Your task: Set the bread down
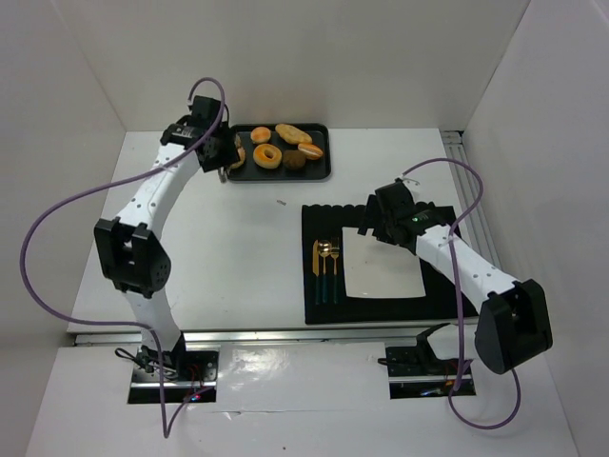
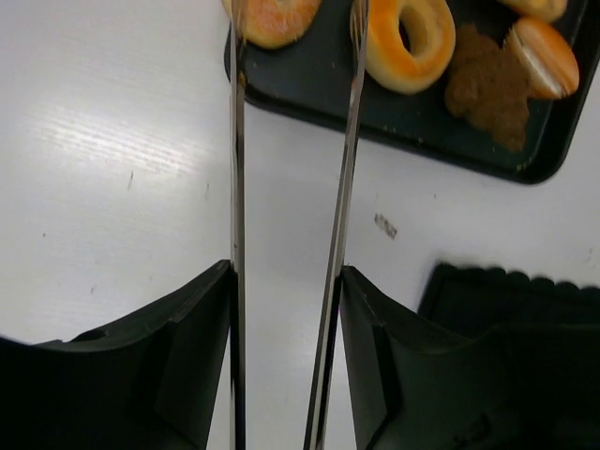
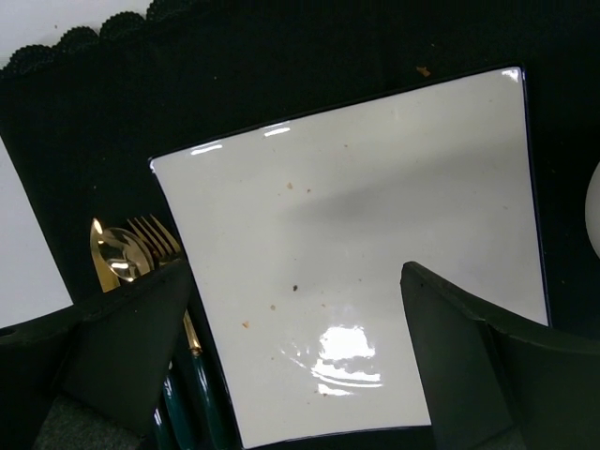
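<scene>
Bread (image 1: 266, 155) (image 2: 410, 42) is held in a black tray (image 1: 276, 177) (image 2: 309, 89) just ahead of the left gripper (image 1: 226, 157) (image 2: 286, 281). The desk (image 1: 238, 248) is covered below the right gripper (image 1: 366, 224) (image 3: 295, 272) by a black mat (image 1: 319, 217), and a white plate (image 1: 381, 271) (image 3: 356, 234) is laid directly under its parted fingers. Metal tongs (image 2: 342, 187) are clamped in the left gripper, blades apart, reaching over the tray's near edge. Gold cutlery (image 1: 326, 269) (image 3: 122, 248) is seen left of the right gripper.
</scene>
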`<move>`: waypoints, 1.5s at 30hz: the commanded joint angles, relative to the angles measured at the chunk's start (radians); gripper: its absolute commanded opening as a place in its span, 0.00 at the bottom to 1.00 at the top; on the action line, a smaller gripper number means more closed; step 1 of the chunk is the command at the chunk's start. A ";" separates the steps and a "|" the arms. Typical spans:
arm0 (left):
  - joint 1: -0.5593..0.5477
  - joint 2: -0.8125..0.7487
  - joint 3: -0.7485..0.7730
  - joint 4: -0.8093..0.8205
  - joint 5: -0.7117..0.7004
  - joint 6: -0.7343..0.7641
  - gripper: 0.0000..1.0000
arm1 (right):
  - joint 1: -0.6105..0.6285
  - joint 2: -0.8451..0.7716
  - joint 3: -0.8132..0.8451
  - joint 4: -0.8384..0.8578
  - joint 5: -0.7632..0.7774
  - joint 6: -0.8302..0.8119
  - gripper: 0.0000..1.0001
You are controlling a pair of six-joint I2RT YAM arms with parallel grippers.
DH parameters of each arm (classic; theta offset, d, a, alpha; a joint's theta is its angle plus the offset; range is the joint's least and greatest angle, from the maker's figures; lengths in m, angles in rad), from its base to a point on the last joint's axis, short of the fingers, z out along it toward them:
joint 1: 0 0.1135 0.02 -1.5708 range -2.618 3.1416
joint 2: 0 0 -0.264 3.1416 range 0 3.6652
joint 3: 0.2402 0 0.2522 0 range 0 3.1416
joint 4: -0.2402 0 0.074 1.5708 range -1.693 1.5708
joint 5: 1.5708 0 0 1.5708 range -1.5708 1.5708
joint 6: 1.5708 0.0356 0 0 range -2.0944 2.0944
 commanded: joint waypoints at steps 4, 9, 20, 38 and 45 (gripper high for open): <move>0.078 0.152 0.174 -0.049 0.095 0.038 0.60 | 0.010 0.031 0.015 0.074 -0.008 0.004 1.00; 0.112 0.195 0.211 -0.040 0.121 0.017 0.60 | 0.010 0.052 0.015 0.054 0.025 -0.005 1.00; 0.141 0.264 0.224 -0.007 0.135 -0.001 0.60 | 0.010 0.084 0.034 0.036 0.047 -0.005 1.00; 0.150 0.182 0.215 0.009 0.144 -0.011 0.28 | 0.010 0.078 0.074 -0.012 0.087 0.004 1.00; 0.060 0.042 0.177 0.026 0.142 0.083 0.25 | 0.010 0.034 0.147 -0.096 0.209 -0.016 1.00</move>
